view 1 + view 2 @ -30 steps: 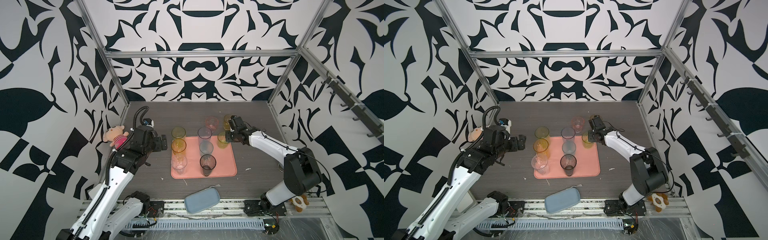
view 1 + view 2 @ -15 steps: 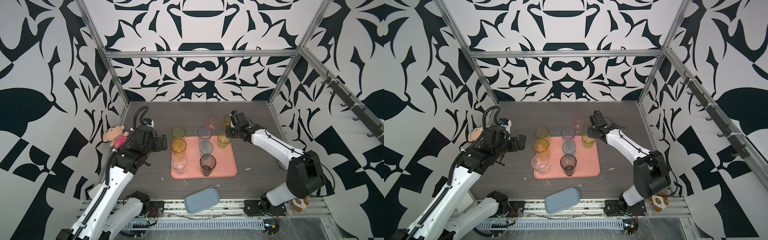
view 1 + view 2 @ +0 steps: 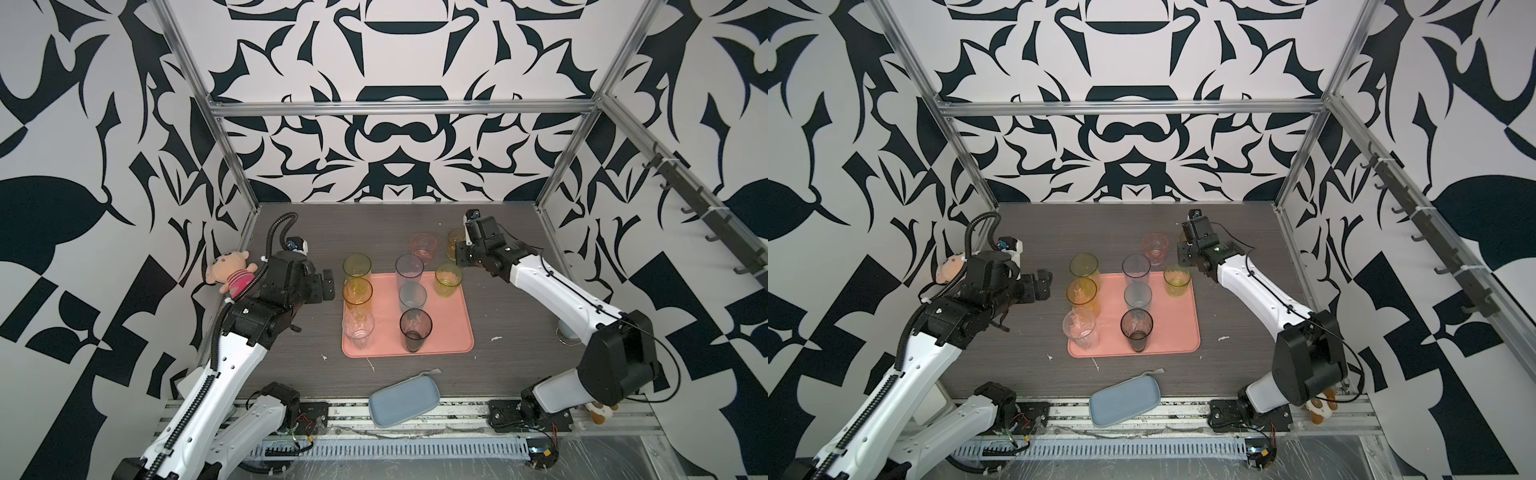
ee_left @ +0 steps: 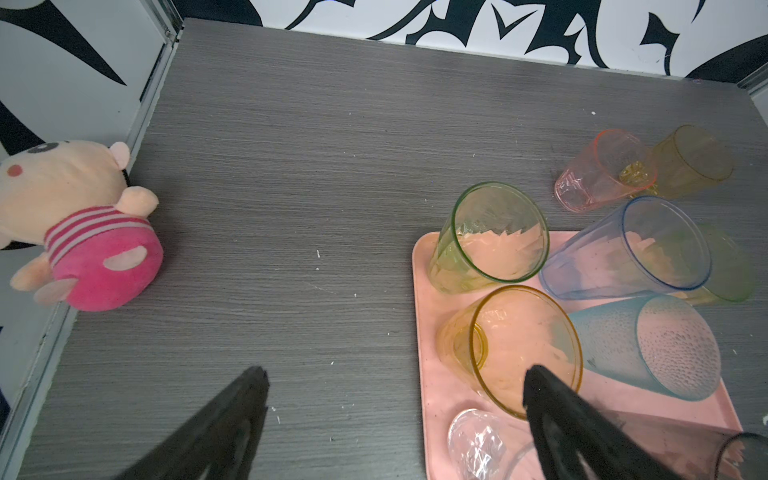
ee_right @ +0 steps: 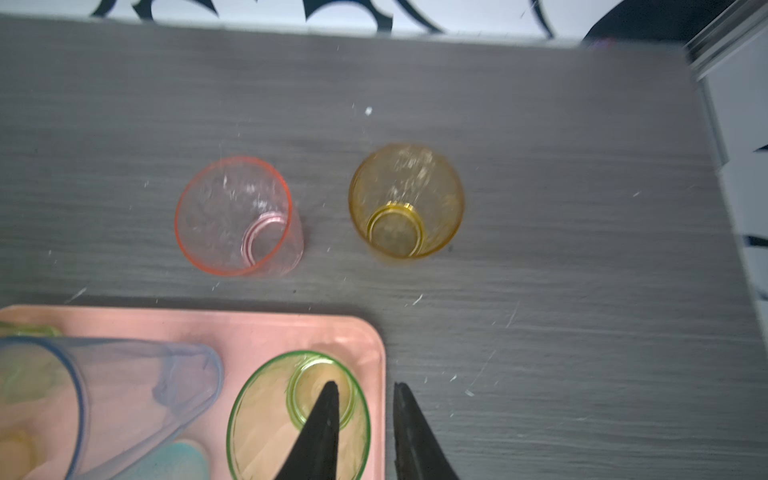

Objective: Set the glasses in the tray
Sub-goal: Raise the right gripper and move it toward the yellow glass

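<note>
Two tumblers are standing outside the salmon-pink tray [image 3: 451,328]: the short pink glass [image 5: 237,216] and the short amber glass [image 5: 405,203]. Both are sitting upright, mouths up, on the desk [image 3: 365,224] between the tray's far edge and the desk's far edge, toward the far right corner. The other seven are standing in the tray, filling its left and middle rows and its far right corner.

The right gripper [image 5: 365,388] is hovering over that far right corner, its jaws showing a narrow gap and pinching nothing. The wall of the short green glass [image 5: 297,415] is lying in line with that gap, and by my judgement it is unclamped. Both outside glasses are lying ahead of the fingertips. The amber one is sitting nearly in line with them, and the pink one is sitting off toward the desk's middle, apart from it.

The left gripper [image 4: 395,374] is hanging spread wide by the tray's left edge, beside the tall amber glass [image 4: 528,349] and well away, so the right arm is the likelier one for these. Bare desk is lying all around both glasses, and the tray's near right part is lying bare to receive them.
</note>
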{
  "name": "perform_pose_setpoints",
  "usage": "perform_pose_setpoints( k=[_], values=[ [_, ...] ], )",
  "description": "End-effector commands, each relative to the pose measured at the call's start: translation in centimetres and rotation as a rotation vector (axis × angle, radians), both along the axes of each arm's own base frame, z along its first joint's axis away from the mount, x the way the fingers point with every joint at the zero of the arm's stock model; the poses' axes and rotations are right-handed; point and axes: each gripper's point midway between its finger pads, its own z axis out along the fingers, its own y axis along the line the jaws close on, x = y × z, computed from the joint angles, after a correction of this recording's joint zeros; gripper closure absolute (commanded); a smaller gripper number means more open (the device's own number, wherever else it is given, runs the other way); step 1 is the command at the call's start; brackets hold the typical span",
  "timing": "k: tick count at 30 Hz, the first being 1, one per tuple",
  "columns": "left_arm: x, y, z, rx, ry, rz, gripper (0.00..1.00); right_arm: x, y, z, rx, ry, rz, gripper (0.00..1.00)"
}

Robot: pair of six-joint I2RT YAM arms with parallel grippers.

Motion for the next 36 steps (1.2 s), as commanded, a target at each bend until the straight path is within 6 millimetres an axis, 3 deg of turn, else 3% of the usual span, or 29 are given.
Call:
perform_pose_setpoints(
  k=[1, 3, 5, 18, 36],
  values=[
    [-0.2, 0.1, -0.2, 0.002, 0.008, 0.000, 0.01, 1.5, -1.5, 2.3, -0.039, -0.065, -0.042, 0.68],
    [-0.2, 0.1, -0.1, 0.001, 0.007, 0.001, 0.01, 2.0, -2.4, 2.4, -0.042, -0.072, -0.091, 0.57],
    [-0.2, 0.1, -0.1, 0.000, 0.006, 0.001, 0.00, 2.8, -2.9, 2.3, -0.032, -0.070, -0.109, 0.53],
    [-0.2, 0.1, -0.1, 0.000, 0.006, 0.003, 0.01, 7.1, -4.4, 1.5, 0.093, -0.067, -0.194, 0.51],
    [-0.3, 0.0, 0.0, -0.005, 0.003, -0.003, 0.00, 9.9, -4.8, -3.1, 0.138, 0.078, -0.220, 0.51]
  ],
)
